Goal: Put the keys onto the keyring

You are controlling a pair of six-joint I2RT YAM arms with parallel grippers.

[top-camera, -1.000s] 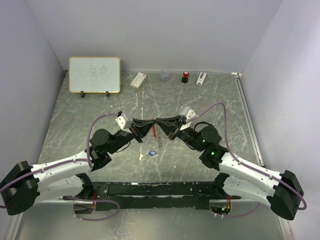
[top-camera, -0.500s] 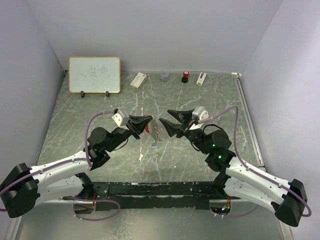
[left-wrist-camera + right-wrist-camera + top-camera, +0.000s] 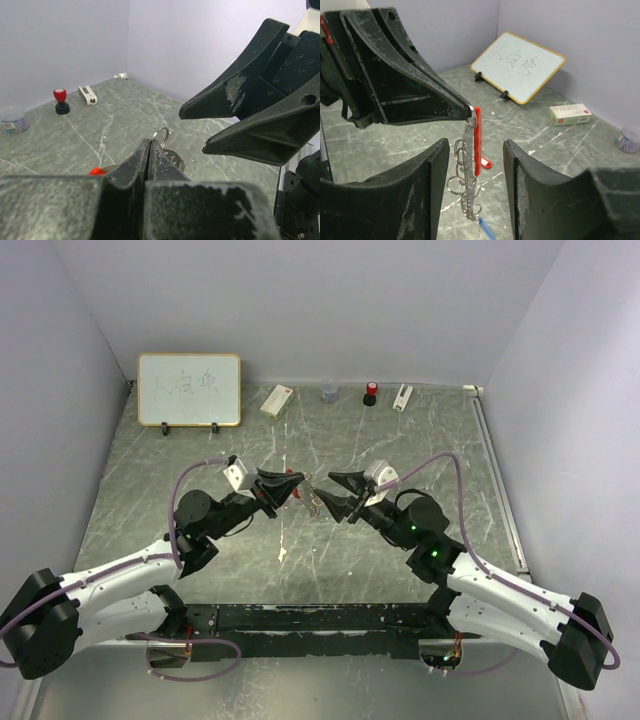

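Releasing on the right: right fingers (image 3: 338, 480) now spread apart, flanking the keyring (image 3: 478, 142).
Left fingers (image 3: 149, 155) stay clenched on its top ring; blue key (image 3: 484, 227) seemingly dangles below.

Reaching fwd w/ both arms, elbows out, wrists turned inward, tip to tip. Pinched fully shut at L gripper (image 3: 297, 480). Spread apart at R gripper (image 3: 327, 488), pointed at L tips, close, no contact.
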